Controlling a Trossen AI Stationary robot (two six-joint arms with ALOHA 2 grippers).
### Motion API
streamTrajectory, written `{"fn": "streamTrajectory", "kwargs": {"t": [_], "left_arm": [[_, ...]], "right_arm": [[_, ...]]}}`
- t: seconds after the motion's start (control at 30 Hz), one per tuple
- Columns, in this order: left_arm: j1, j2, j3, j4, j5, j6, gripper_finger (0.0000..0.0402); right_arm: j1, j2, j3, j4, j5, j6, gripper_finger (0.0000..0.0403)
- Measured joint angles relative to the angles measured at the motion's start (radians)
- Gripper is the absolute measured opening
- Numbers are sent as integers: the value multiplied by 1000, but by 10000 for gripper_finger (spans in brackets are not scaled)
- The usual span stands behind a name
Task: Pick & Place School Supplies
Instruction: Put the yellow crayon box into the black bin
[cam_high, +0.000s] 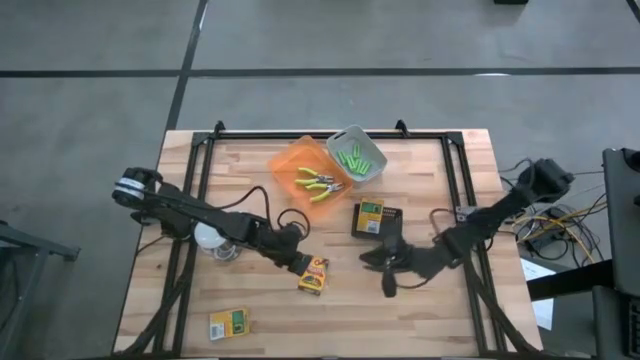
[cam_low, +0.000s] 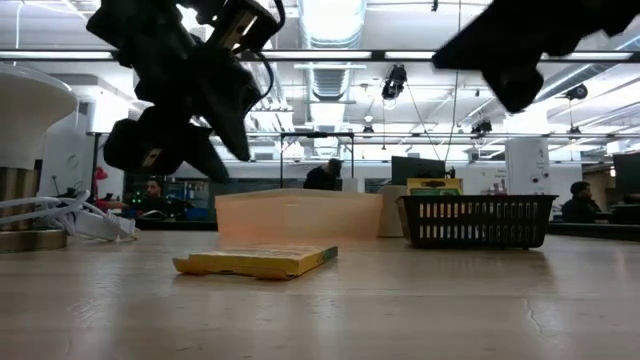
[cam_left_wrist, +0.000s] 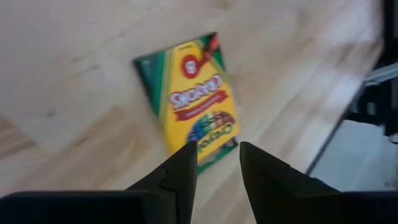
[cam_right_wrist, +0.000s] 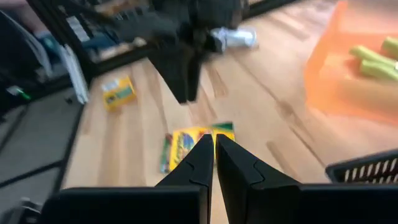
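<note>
The left gripper (cam_high: 300, 262), fingers partly open and empty, hovers just above a yellow-and-green crayon box (cam_high: 314, 275) lying flat mid-table, apparently about to descend and close on it, while the right gripper (cam_high: 375, 260) moves nearby, shut and empty.

I count three yellow-and-green printed boxes on the surface: one near the middle (cam_high: 313, 275), one by the near edge (cam_high: 230, 323), and one beside the right arm (cam_high: 369, 217). There are three bins, one orange bin (cam_high: 288, 158), one grey bin (cam_high: 372, 172) and one black basket. The orange one holds two green-handled pliers (cam_high: 318, 183). The grey one holds a handful of lime-green markers (cam_high: 352, 156), roughly four, too bunched for me to count exactly. There is one white round thing (cam_high: 208, 237) with a cable. I have two arms, so a left tool (cam_high: 303, 264) and a right tool (cam_high: 372, 261).
</note>
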Motion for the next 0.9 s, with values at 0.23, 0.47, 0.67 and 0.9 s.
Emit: {"fn": "streamTrajectory", "kwargs": {"t": [0.23, 0.47, 0.67, 0.9], "left_arm": [[-4, 0, -37, 89, 9, -4, 126], [-4, 0, -82, 102, 5, -11, 126], [-4, 0, -134, 186, 1, -16, 126], [-4, 0, -188, 242, -8, -29, 126]], "right_arm": [[-9, 247, 86, 21, -54, 11, 18], [-49, 462, 209, 18, -133, 76, 18], [-80, 546, 289, 19, -143, 73, 18], [-88, 584, 346, 17, -143, 59, 18]]}}
